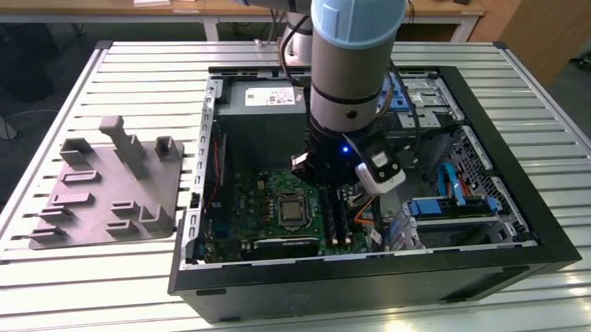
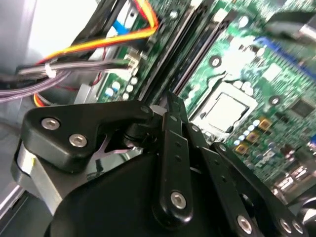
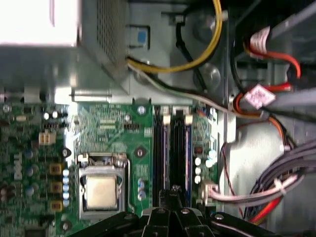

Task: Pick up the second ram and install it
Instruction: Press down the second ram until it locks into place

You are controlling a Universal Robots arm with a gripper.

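The table (image 1: 277, 55) is made of pale metal slats that run across it. Behind it stands a wooden desk (image 1: 83, 8) on white legs, and the floor on the exterior view's left is dark.

On the exterior view's left part of the table lies a grey plastic tray (image 1: 102, 207) with upright posts. Just beside it stands an open black computer case (image 1: 369, 277), which takes the middle and the exterior view's right of the table.

Inside the case a green board (image 1: 249, 190) lies flat. A square processor socket (image 1: 293, 209) is near its middle, and a grey metal box (image 1: 263, 97) with a white label sits at the far wall.

The arm (image 1: 351, 62), light blue and silver, comes down from above into the case. Its black lower end hangs over the long black slots (image 1: 337, 218), which are just beside the socket on the exterior view's right.

In the first wrist view the gripper (image 3: 175, 190) points at the near end of these slots (image 3: 175, 148). Its fingertips (image 3: 170, 193) are drawn close together.

The second wrist view shows the same closed tips (image 2: 170, 101). I cannot tell if something thin is pinched between them.

The second ram I cannot pick out with certainty. Dark strips lie along the slots just ahead of the tips, and I cannot tell stick from slot.

Further to the exterior view's right there are blue cables (image 1: 452, 200) and metal drive bays. A wooden panel (image 1: 544, 34) stands behind the table's corner.
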